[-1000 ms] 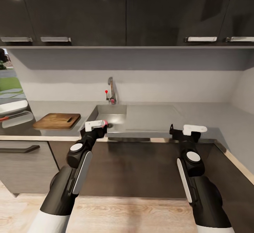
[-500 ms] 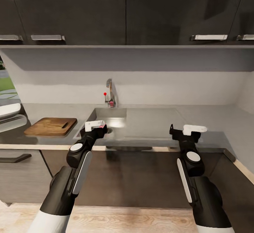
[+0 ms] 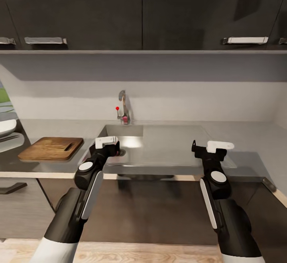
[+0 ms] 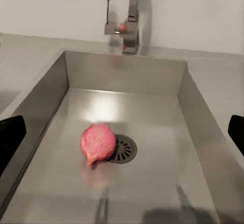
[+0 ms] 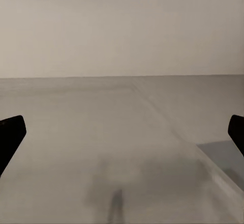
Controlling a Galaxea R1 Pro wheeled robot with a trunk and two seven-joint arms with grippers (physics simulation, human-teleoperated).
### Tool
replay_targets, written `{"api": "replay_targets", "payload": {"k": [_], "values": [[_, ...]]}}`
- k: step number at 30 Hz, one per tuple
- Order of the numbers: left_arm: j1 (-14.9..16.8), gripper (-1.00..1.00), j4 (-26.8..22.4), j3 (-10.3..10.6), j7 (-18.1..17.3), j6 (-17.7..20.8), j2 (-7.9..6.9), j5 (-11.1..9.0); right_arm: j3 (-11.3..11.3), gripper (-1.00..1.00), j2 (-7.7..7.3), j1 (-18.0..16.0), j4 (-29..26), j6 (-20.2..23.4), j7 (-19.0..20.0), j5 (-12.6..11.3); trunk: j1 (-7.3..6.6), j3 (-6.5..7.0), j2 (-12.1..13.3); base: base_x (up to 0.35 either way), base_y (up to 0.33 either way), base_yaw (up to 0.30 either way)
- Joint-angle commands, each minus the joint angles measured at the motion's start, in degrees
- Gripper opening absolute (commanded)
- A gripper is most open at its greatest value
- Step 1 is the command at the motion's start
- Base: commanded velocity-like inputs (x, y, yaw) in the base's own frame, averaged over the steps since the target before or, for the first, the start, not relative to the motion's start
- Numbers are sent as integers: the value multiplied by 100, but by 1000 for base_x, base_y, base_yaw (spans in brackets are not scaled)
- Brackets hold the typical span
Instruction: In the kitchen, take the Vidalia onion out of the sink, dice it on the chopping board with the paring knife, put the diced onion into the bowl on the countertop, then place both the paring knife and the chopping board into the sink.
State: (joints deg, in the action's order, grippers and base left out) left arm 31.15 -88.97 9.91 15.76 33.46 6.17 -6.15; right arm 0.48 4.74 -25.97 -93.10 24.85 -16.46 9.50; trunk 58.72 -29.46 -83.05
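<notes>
Since the earlier frame the head view has been shifted, the chopping board [image 3: 51, 148] now nearer the left edge. The left gripper [image 3: 108, 146] is held over the sink [image 3: 135, 128]. In the left wrist view, the Vidalia onion [image 4: 97, 143], pinkish-red and round, is seen mid-frame beside the drain, fingers [image 4: 11, 141] spread wide. In the right wrist view, the right gripper [image 5: 122, 135] is likewise spread over bare countertop [image 5: 76, 132].
</notes>
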Motion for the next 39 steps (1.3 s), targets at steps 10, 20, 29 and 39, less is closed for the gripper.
{"api": "replay_targets", "payload": {"k": [10,20,29,39], "values": [[5,100,-3,9,56,20,-56,-18,10,100,1,-4,-6,21,1,52,1,-6,-3,94,0,0],[0,100,3,11,54,34,-96,-26,14,100,-8,-4,1,-964,367,52,1,-6,-3,7,0,0],[-2,100,3,9,58,38,-97,-20,9,100,-15,-4,8,-1194,406,58,1,-6,-3,0,0,0],[2,100,11,24,56,38,-104,-27,-17,100,-25,-4,14,-1080,407,59,1,-6,-3,0,0,0]]}}
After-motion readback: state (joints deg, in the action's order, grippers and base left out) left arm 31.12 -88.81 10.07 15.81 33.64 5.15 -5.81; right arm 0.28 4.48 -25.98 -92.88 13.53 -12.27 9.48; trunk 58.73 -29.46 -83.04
